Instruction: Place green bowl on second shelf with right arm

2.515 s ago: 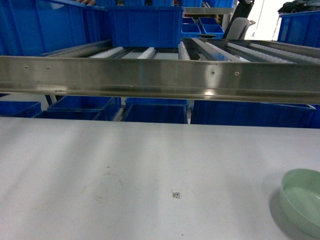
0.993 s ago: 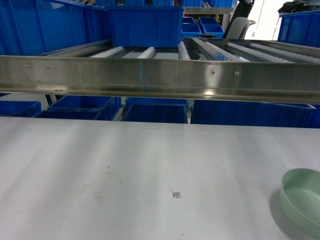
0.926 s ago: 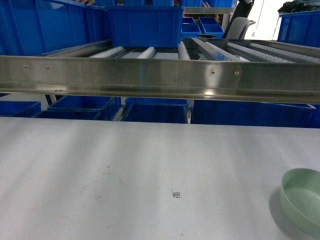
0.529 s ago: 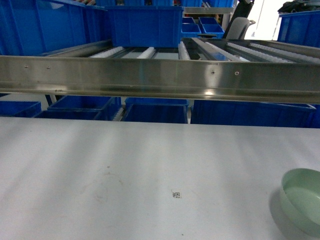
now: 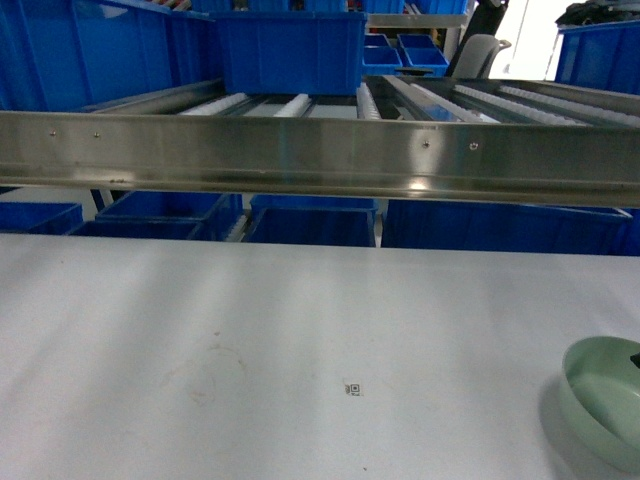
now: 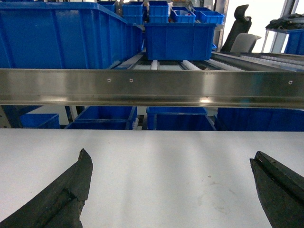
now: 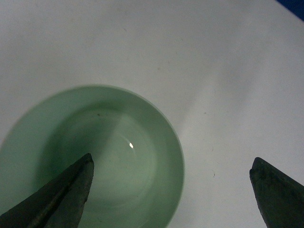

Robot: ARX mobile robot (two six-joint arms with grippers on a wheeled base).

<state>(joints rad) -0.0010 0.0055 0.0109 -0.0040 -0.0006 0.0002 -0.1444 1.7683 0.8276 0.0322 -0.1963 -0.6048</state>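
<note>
The green bowl [image 7: 95, 161] sits on the white table [image 5: 250, 340], at the right edge of the head view, not lifted yet. The right gripper [image 7: 171, 190] hangs over it, spread wide and empty. The second shelf [image 5: 320, 150] has no bowl. The left gripper [image 6: 171, 190] is wide too. The bowl's right side is cut off.

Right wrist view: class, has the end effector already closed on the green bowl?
No. The right end effector hangs open above the green bowl, which rests on the white table.
</note>
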